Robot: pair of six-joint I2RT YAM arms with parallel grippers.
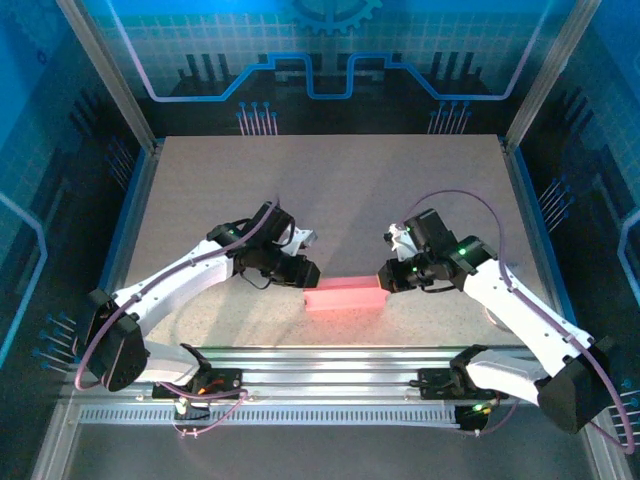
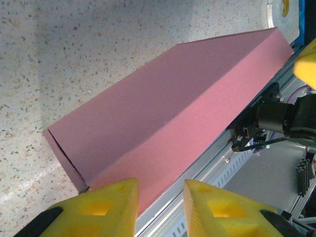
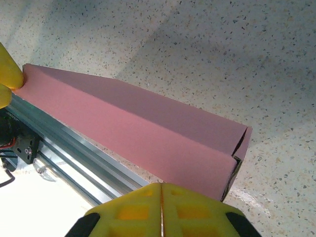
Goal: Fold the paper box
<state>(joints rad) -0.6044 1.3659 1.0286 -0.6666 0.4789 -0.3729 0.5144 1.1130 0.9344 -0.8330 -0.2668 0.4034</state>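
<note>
The paper box is a slim pink rectangular box lying flat near the table's front edge, lengthwise left to right. My left gripper is at its left end. In the left wrist view the left gripper is open, with the paper box stretching away from its tips and nothing clamped between them. My right gripper is at the right end. In the right wrist view the right gripper is shut and empty, just over the front face of the paper box, whose end flap gapes slightly.
An aluminium rail runs along the table's front edge, right beside the box. The speckled table stretches back behind both arms. Frame posts and blue walls enclose the sides.
</note>
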